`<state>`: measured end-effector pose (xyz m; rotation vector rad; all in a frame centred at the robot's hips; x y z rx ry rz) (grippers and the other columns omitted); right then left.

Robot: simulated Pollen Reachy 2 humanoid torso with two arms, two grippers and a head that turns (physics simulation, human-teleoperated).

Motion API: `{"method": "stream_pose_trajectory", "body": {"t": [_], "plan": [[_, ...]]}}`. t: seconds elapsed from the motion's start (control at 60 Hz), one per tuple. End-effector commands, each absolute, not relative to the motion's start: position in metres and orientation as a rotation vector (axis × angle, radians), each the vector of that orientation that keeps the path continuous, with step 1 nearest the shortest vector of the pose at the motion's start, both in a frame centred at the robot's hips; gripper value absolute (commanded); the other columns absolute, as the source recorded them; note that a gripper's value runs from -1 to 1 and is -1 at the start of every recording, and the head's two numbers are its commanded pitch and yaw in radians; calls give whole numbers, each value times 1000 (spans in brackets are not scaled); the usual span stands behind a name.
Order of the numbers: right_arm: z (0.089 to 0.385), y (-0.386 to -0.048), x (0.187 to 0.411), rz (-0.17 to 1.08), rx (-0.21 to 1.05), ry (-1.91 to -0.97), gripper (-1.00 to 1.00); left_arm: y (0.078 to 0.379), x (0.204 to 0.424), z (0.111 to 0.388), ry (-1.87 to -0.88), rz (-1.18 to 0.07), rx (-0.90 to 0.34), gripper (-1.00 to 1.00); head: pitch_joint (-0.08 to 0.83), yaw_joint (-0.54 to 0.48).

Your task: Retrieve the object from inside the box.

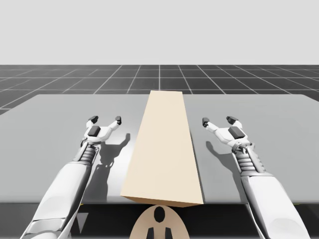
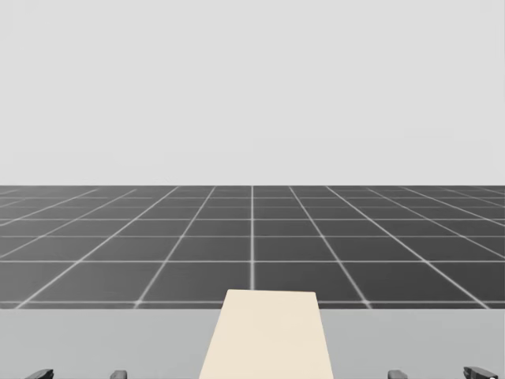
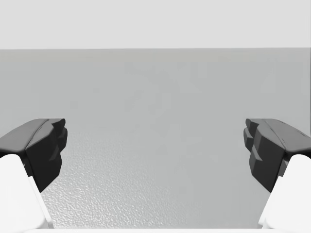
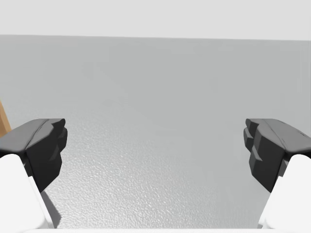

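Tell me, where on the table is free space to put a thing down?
The table is bare on both sides of the box: one wide patch ahead of and outside the left pincer, its like by the right pincer. The box fills the middle strip; the lanes between it and each pincer are narrower.

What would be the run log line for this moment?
tan box: closed, on table | left gripper: open, empty | right gripper: open, empty
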<state>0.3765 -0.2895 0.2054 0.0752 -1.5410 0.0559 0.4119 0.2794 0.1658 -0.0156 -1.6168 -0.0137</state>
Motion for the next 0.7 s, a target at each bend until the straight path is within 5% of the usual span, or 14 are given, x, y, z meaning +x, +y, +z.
{"method": "stream_pose_trajectory", "body": {"t": [0.017,0.25,0.417,0.7], "plan": [[203,-288,374,63,73,-1529,-1000,279,412,166,-1612,-15,-16,-1000,-13,-1],[195,-281,374,186,98,-1501,-1000,278,413,159,-1525,-93,-42,-1000,-10,-2],[187,-268,368,342,216,-1454,-1000,260,405,151,-1474,-315,-88,-1000,-7,-3],[183,-241,347,657,451,-1456,-1000,228,370,153,-1480,-677,-353,-1000,-6,-10]]}}
